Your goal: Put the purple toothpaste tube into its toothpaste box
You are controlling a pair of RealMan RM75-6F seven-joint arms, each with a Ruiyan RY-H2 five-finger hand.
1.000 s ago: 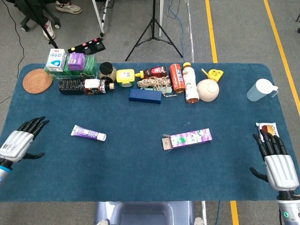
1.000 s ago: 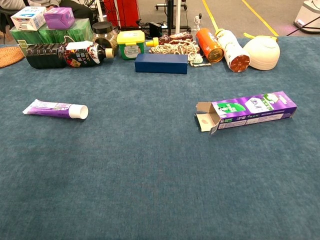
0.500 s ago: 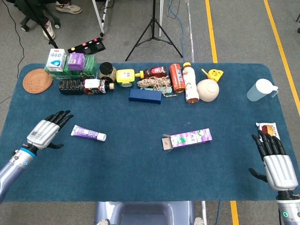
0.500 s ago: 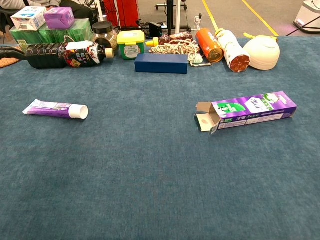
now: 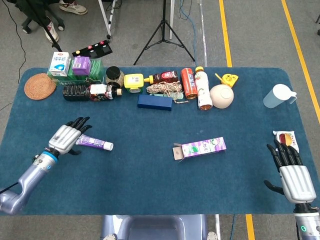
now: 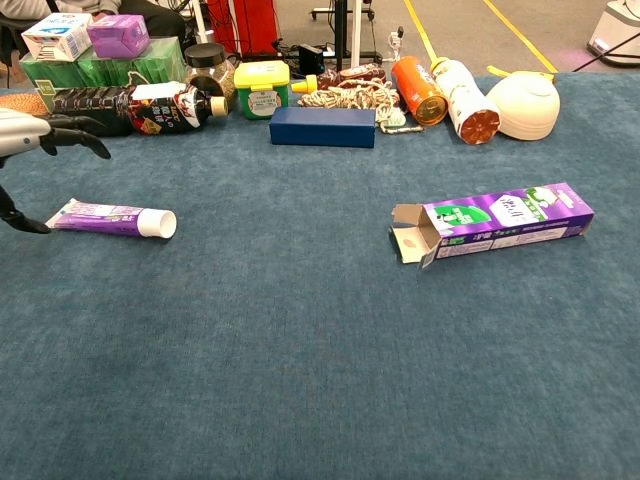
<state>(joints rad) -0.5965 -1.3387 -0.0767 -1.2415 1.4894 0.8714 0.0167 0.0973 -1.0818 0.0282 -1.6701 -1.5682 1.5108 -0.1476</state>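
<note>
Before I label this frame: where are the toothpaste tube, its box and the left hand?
toothpaste tube (image 6: 105, 216), chest view, mid purple body.
toothpaste box (image 6: 505, 217), chest view, purple side panel.
left hand (image 5: 67, 135), head view, back of hand.

Open blue cloth between toothpaste tube (image 5: 94, 142) and toothpaste box (image 5: 200, 148); clutter row (image 5: 150, 87) well behind.

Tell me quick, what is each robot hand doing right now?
Left robot hand: open, fingers spread, over the crimped end of the purple toothpaste tube, not holding it.
Right robot hand: open, holding nothing.
</note>
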